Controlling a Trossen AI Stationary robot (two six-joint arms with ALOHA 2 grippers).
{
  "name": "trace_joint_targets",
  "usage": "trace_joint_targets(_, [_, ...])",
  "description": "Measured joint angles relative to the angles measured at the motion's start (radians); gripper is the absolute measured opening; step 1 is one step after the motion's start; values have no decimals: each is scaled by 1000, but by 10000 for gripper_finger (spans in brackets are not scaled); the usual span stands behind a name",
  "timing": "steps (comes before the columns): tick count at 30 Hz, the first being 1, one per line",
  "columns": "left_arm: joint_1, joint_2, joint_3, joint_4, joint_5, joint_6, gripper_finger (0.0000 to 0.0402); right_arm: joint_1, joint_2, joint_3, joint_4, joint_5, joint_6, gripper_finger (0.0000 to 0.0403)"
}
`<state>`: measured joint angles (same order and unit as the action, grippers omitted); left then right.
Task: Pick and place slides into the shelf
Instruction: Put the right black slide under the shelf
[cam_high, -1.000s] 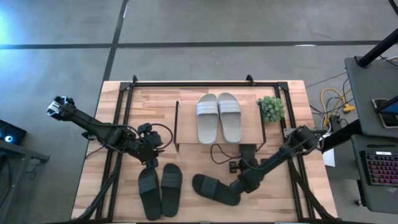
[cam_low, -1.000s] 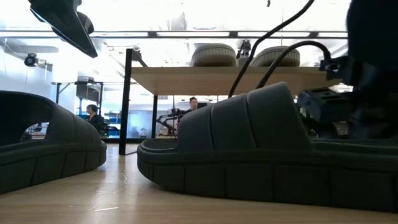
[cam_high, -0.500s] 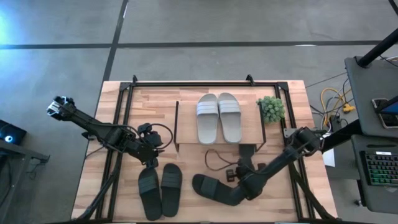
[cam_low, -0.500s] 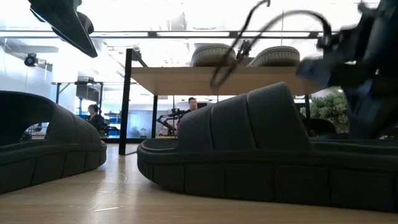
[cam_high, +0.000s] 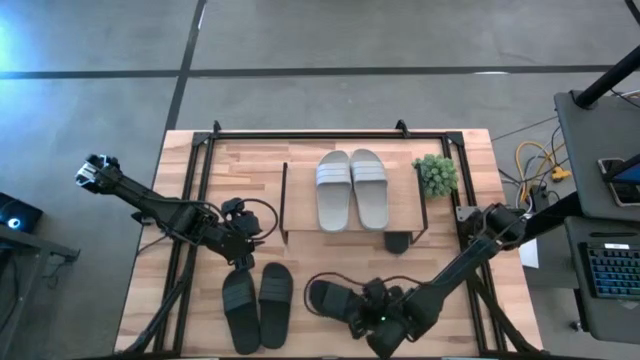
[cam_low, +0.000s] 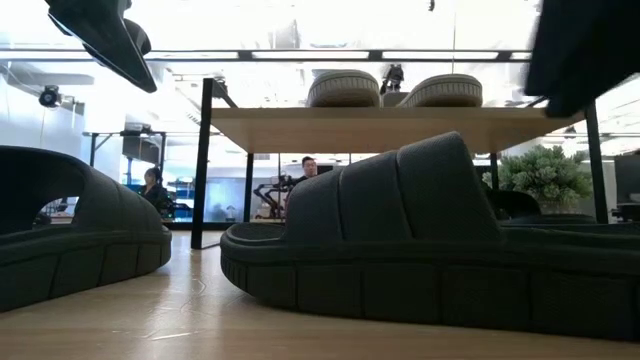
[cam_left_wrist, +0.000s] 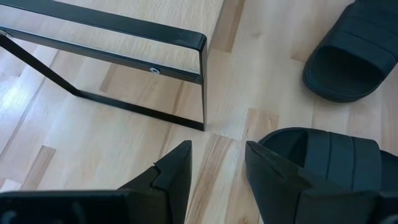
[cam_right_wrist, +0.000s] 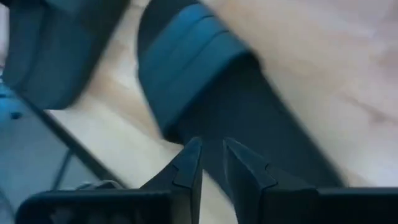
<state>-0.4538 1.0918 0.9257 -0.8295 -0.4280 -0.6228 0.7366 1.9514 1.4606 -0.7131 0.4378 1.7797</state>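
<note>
High view — my right gripper (cam_high: 375, 322), fingers nearly together, empty, over black slide (cam_high: 335, 301) near table's front edge; I'd spread wider first.

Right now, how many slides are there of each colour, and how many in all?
Light grey slides: 2, on top of the shelf.
Black slides: 4, two side by side, one at the right pincer, one poking out from under the shelf.
Total: 6.
</note>
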Motion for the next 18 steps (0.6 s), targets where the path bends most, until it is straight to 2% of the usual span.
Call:
trace_joint_targets(4, [0,0,0,-2,1,-14,135,-28,0,-12,33,-11,19,88])
trace_joint_targets(13, [-1,0,0,-40,34,-54,135,-54,0,-12,99,-18,37,195])
trace_joint_targets(18, [-7,0,0,-45,35,-61,135,-64,0,-12,104,-27,79,219])
